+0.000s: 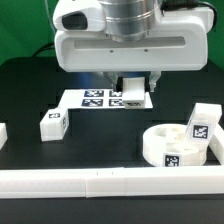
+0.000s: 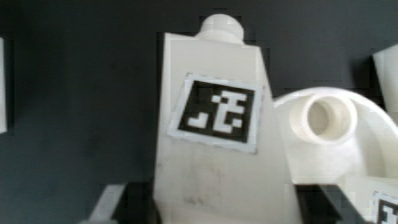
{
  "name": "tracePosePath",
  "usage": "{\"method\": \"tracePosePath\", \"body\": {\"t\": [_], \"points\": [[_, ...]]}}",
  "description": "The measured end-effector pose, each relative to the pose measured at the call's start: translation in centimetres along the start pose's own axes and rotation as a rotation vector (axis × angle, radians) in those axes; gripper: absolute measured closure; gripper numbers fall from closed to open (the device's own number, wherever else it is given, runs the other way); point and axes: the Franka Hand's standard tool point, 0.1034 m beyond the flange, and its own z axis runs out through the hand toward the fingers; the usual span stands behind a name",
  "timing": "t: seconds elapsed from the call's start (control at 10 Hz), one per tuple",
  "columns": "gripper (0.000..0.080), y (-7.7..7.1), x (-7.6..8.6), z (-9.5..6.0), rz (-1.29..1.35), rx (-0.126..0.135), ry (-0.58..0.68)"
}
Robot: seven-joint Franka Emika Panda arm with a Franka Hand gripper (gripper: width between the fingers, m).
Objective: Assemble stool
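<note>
My gripper (image 1: pixel 133 92) hangs above the table's far middle, shut on a white block leg (image 1: pixel 131 88). In the wrist view that leg (image 2: pixel 217 110) fills the gap between the dark fingers (image 2: pixel 118 204); its square tag faces the camera and a rounded peg sticks out of its far end. The round white seat (image 1: pixel 172 143) lies at the exterior view's right, apart from the gripper; the wrist view shows it (image 2: pixel 331 120) just behind the held leg. A second leg (image 1: pixel 203 121) stands upright at the seat's right side. A third leg (image 1: pixel 52 124) lies on the black table at the left.
The marker board (image 1: pixel 92 98) lies flat under and left of the gripper. A long white rail (image 1: pixel 100 181) runs along the front edge, with another piece (image 1: pixel 214 152) at the right and a short white block (image 1: pixel 3 132) at the left edge.
</note>
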Motion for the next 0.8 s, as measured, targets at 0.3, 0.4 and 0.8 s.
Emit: {"method": "tracePosePath", "body": {"t": [0.3, 0.4, 0.8], "points": [[0.0476, -1.0, 1.3, -0.9, -0.023, -0.002, 0.223], [0.0476, -1.7, 1.7, -1.5, -0.048, -0.013, 0.313], [0.0476, -2.2, 2.8, -1.7, -0.071, -0.025, 0.6]]}}
